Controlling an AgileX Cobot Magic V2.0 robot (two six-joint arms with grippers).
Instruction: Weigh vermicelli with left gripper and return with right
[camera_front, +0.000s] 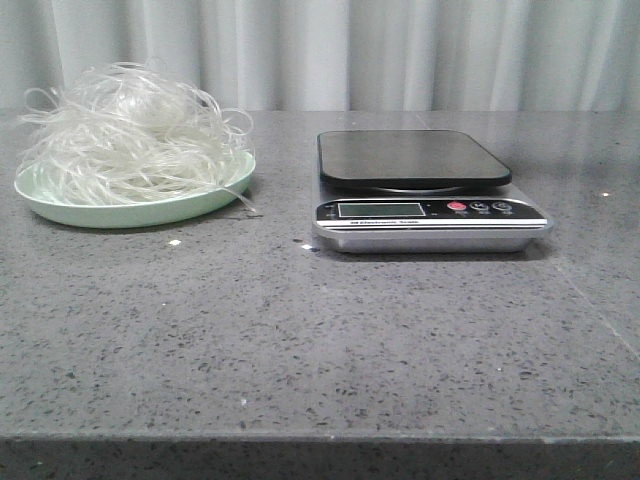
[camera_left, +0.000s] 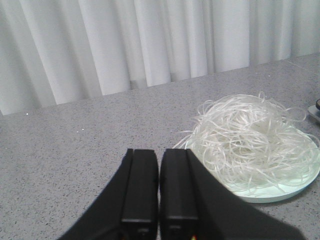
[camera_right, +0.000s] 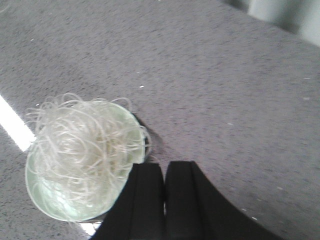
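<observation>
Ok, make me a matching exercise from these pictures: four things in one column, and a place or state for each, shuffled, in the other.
Things:
1. vermicelli
2. plate
3. kitchen scale
4. left gripper

Places or states:
A. fingers closed together, holding nothing
B. pale green, at the table's left side
C. piled in a loose whitish tangle on a dish
D. dark platform bare, standing right of the dish

Pairs: 1-C, 2-B, 3-D, 4-A

The vermicelli (camera_front: 130, 130) lies on the plate (camera_front: 60, 208) (table's left), scale (camera_front: 425, 190) to its right.
</observation>
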